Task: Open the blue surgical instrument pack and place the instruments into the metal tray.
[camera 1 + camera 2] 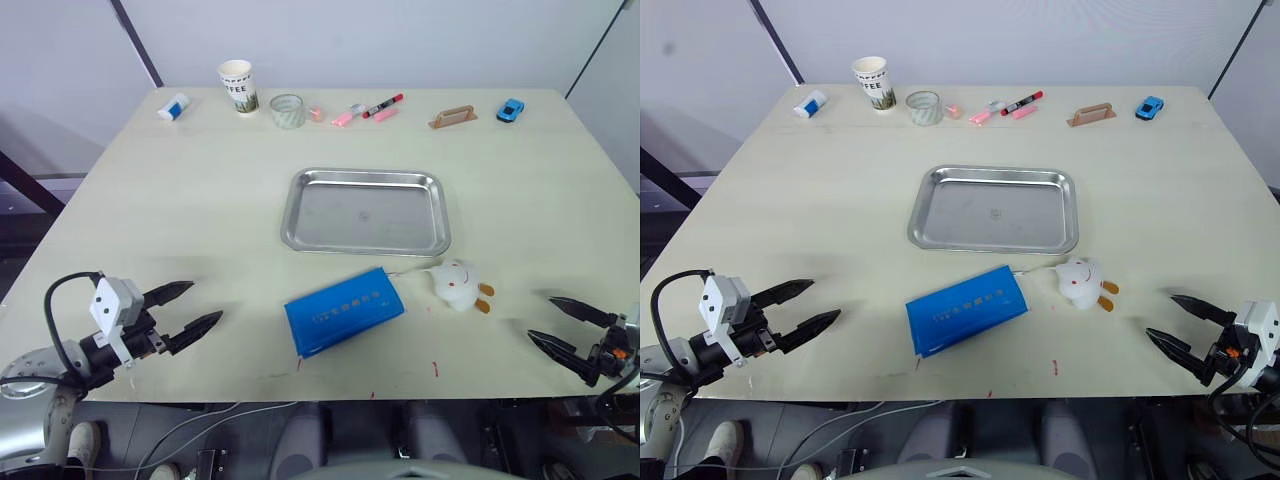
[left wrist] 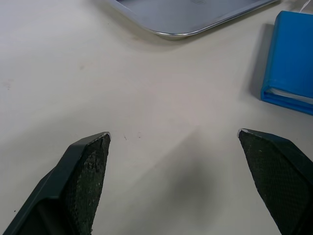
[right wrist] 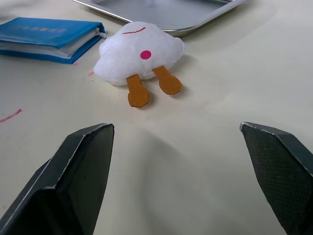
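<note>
— Status of pack and tray?

— Blue surgical instrument pack [image 1: 344, 310] closed, lying flat at the near middle of the table [image 1: 180, 200], white lettering up, long side slanting so the right end sits farther than the left. Metal tray [image 1: 366, 211] just beyond it, at table centre, apart from the pack, nothing inside. No instruments visible outside the pouch.

— Grippers?

— Left gripper [image 1: 188, 308] at the near left edge, fingers spread wide, holding nothing, tips aimed right toward the pack, well apart from it. Right gripper [image 1: 558, 327] at the near right edge, fingers likewise spread, holding nothing, tips aimed left. Seen from the left wrist: bare tabletop between the fingertips [image 2: 88, 161], pack edge and tray rim beyond. Seen from the right wrist: white plush toy [image 3: 139, 54] with orange feet ahead of the spread fingers, not touched.

— Other items?

— Same white plush toy between pack and right gripper, just right of the pack, near the tray's near right corner. Along the far edge, left to right: small white and blue item [image 1: 173, 106], paper cup [image 1: 239, 86], clear glass [image 1: 287, 110], small pink piece [image 1: 317, 114], pink marker [image 1: 345, 117], red and black marker [image 1: 383, 105], tan wooden block [image 1: 453, 118], blue toy car [image 1: 511, 109]. Faint red marks on the table at the near edge, right of the pack.
</note>
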`<state>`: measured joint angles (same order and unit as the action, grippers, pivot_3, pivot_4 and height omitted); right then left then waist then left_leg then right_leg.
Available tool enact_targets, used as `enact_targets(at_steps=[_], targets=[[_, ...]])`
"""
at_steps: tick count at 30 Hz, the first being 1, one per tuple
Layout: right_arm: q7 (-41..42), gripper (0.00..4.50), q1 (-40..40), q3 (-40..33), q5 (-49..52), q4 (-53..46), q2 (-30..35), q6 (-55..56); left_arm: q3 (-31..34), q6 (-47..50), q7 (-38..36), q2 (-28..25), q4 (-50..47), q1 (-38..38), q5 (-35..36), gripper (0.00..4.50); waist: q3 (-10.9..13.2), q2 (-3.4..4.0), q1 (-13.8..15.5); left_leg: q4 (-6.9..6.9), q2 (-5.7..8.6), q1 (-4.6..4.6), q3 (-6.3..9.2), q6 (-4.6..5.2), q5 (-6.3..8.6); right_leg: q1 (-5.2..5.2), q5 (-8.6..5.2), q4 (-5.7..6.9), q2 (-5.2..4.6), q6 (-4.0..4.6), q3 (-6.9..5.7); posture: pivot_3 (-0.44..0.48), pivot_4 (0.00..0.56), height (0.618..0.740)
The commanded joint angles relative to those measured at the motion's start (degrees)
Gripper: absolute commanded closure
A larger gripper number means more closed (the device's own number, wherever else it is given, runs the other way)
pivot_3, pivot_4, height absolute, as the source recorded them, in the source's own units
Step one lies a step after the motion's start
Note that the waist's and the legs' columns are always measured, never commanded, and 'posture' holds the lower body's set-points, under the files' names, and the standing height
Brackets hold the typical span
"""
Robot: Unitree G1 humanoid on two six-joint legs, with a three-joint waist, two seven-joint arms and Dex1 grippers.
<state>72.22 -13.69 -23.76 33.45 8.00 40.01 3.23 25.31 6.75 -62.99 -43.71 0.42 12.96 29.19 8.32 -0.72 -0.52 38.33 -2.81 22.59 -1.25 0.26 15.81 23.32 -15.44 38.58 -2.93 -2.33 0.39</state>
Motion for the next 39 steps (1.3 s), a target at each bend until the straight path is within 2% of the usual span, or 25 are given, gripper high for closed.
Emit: enact_targets(at_steps=[1,8,14,21,27,29,32,33,34,37,39], targets=[[-1.14,0.0,-0.28,-1.7,-0.45,0.09,-0.07,0.73,0.57,-2.02,-1.2,-0.78,1.06,-0.65,-0.57,0.06,0.0,0.0,0.01,0.0,0.0,0.0,0.0,0.0,0.0,0.0,0.0,0.0,0.0,0.0,0.0,0.0,0.15,0.737],[-3.14,0.0,-0.42,-1.71,-1.08,-0.61,-0.23,-0.05,0.77,-1.63,-4.4,-0.93,2.48,-0.85,0.72,0.06,0.0,0.0,-0.02,0.0,0.0,-0.01,-0.03,0.0,0.0,0.0,0.0,0.01,0.0,0.0,0.03,0.0,0.15,0.737],[-6.57,0.0,-0.67,-0.22,0.15,-10.12,0.89,-6.43,-0.72,-0.33,-6.25,-1.17,-1.03,-0.22,0.99,0.06,0.0,0.0,-0.07,0.0,0.0,-0.02,-0.02,0.0,0.0,0.0,0.0,0.02,0.0,0.0,0.03,0.0,0.15,0.737],[-12.84,0.0,4.93,3.69,2.58,-24.45,2.15,-16.96,-4.27,1.23,-8.01,-1.9,-7.14,1.11,0.31,0.06,0.0,0.0,-0.12,0.0,-0.03,-0.03,-0.01,0.0,0.0,0.0,0.0,0.03,0.03,0.0,0.05,0.0,0.15,0.737],[-15.23,0.0,11.84,9.09,0.71,-27.03,2.15,-20.21,-6.32,1.29,-8.89,-2.32,-8.61,1.51,-0.21,0.06,0.01,-0.02,0.04,0.03,-0.01,0.0,-0.01,0.0,0.0,0.0,0.0,0.02,0.03,-0.01,0.08,0.0,0.15,0.737],[-15.85,0.0,14.9,12.47,-0.78,-27.09,1.6,-21.0,-7.46,1.98,-9.68,-2.36,-8.92,1.32,0.14,0.67,0.01,-0.02,-0.07,0.03,-0.01,0.01,0.0,0.0,0.0,0.0,0.0,0.01,0.04,0.0,0.07,0.0,0.15,0.737],[-15.41,0.78,18.65,17.36,-3.56,-26.3,1.42,-21.26,-9.6,2.09,-10.35,-2.66,-8.75,0.45,-0.49,2.09,0.02,-0.02,-0.11,0.03,-0.01,0.0,0.01,0.0,0.0,0.0,0.0,0.02,0.05,0.0,0.07,0.0,0.15,0.737],[-14.91,1.29,19.83,19.17,-4.66,-25.81,1.54,-21.24,-10.56,1.86,-10.76,-2.84,-8.52,-0.01,-0.97,2.61,0.02,-0.03,-0.07,0.03,-0.01,0.01,0.02,0.0,0.0,0.01,0.0,0.02,0.06,0.0,0.07,0.0,0.15,0.737],[-14.46,1.99,21.15,21.05,-6.06,-24.99,1.52,-20.93,-11.62,1.85,-11.02,-2.97,-8.24,-0.61,-1.39,3.26,0.02,-0.04,-0.01,0.03,-0.01,0.01,0.01,0.0,0.0,0.01,0.0,0.02,0.06,0.0,0.07,0.0,0.15,0.737],[-13.35,3.26,24.56,25.39,-9.15,-22.58,1.41,-20.45,-14.36,1.59,-11.7,-3.26,-7.3,-2.3,-2.71,4.46,0.03,-0.06,-0.01,0.06,-0.01,0.03,0.01,0.0,0.0,0.01,0.01,0.02,0.05,0.0,0.06,0.0,0.15,0.737],[-12.49,4.26,27.04,28.52,-11.95,-20.78,1.51,-19.84,-16.13,1.38,-12.03,-3.08,-6.56,-3.7,-3.59,4.5,0.03,-0.06,-0.08,0.07,-0.01,0.03,0.02,0.0,0.0,0.01,0.01,0.02,0.05,0.0,0.05,0.0,0.15,0.737]])
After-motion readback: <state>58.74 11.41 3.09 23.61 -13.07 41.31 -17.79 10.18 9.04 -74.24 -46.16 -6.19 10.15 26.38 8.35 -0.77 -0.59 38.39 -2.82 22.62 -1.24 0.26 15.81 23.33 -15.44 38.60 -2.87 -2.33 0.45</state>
